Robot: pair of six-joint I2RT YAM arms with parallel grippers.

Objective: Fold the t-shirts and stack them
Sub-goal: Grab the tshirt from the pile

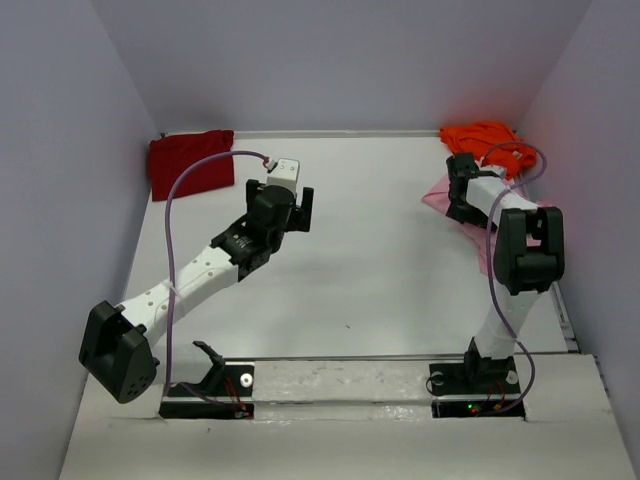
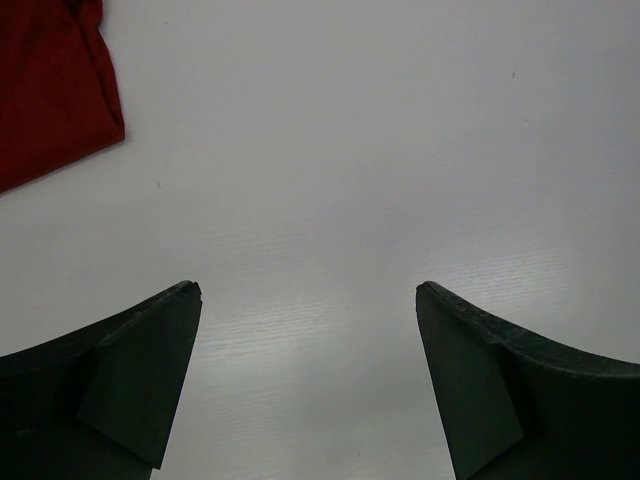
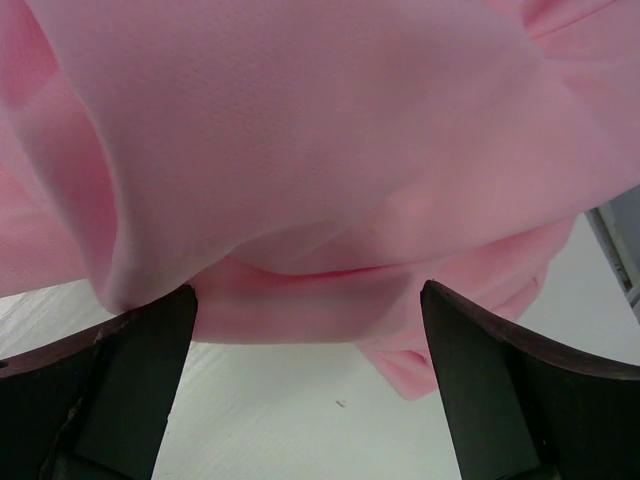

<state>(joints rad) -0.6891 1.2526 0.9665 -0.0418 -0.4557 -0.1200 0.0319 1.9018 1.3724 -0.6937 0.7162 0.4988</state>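
White tabletop (image 1: 380, 280) holds the pink t-shirt (image 1: 436, 196) and orange t-shirt (image 1: 487, 140) at its far right corner and the dark red t-shirt (image 1: 190, 165) at its far left corner. Right gripper (image 3: 308, 290): jaws apart, at the pink cloth. Left gripper (image 2: 305, 287): jaws apart, above bare surface.

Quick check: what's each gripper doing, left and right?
Left gripper: open, holding nothing, above the table.
Right gripper: open, at the edge of the light pink t-shirt, not closed on it.

Left hand (image 2: 308, 292) and right hand (image 3: 309, 293) both wide open.
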